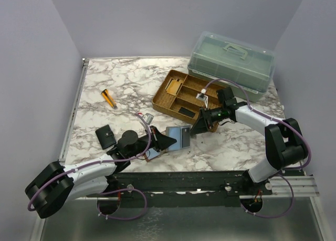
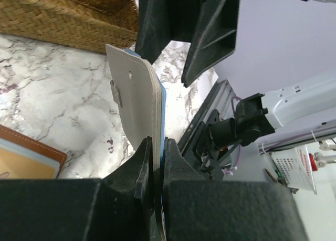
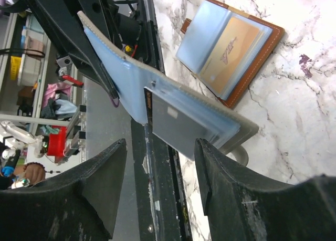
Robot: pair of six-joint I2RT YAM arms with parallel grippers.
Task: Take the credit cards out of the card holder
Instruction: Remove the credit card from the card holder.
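Currently my left pincer clamps the blue-grey folder; my right pincer apart at its edge. Open card holder under my left pincer.

1 card holder, 1 blue-grey folder, 1 blk case — 1 wicker tray, 1 clear lidded box, 1 orange pen-like item.

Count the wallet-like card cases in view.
3: blue-grey folder pinched in the left gripper; brown leather card holder open on the table beside it; small black case farther left. A dark item in the tray is unclear.
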